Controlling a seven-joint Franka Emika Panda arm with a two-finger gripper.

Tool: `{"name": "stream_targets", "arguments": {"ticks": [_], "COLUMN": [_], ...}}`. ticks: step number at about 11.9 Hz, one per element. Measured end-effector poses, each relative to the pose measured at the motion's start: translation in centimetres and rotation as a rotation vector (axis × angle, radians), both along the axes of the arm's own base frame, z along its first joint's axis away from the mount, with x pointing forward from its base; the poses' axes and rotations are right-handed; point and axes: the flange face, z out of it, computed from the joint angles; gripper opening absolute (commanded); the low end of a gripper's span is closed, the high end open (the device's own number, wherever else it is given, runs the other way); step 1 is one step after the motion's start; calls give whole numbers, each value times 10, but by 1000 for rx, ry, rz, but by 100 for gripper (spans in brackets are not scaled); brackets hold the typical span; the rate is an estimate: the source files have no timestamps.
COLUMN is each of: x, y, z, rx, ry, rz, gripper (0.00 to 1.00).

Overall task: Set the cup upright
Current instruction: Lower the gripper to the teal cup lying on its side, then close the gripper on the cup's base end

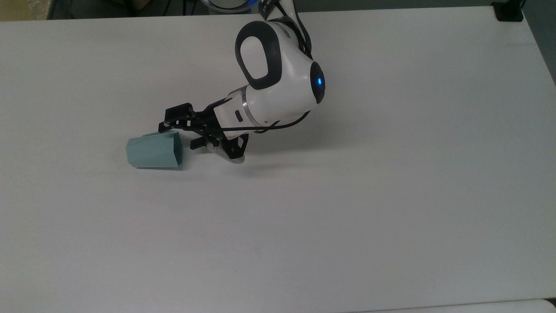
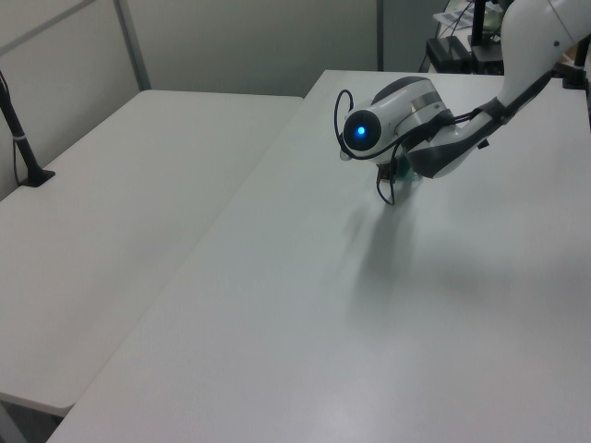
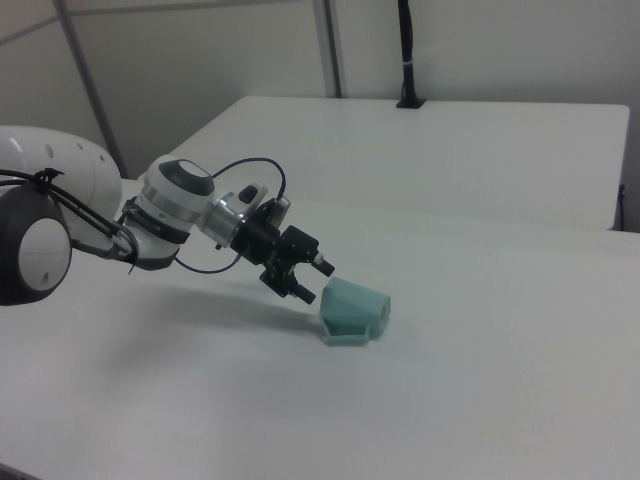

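Observation:
The pale teal faceted cup (image 1: 153,151) lies on its side on the white table (image 1: 347,195), its wide open end facing the top view's right. In the right view the cup (image 3: 352,310) rests with its mouth toward my arm. My gripper (image 1: 177,137) is open and low over the table, right at the cup's open end. One black finger (image 1: 163,127) reaches over the rim's far edge, the other sits just right of the mouth. In the right view the gripper (image 3: 315,282) hovers beside the rim, nothing held. From the left view my arm hides most of the cup (image 2: 404,172).
A black clamp (image 1: 507,10) sits at the table's far right corner in the top view. A second white table (image 2: 120,212) stands beside this one with a black post (image 2: 18,125). The same black post (image 3: 405,55) rises at that table's far edge in the right view.

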Motion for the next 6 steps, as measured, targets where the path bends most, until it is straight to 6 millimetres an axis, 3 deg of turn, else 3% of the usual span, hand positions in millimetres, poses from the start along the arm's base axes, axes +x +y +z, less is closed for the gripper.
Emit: {"name": "stream_targets", "arguments": {"ticks": [4, 6], "x": [10, 12], "y": [-14, -22], "z": [-6, -12], "rx": [-37, -44], "ry": [-7, -1], "rz": [7, 3], "gripper": [100, 92]}}
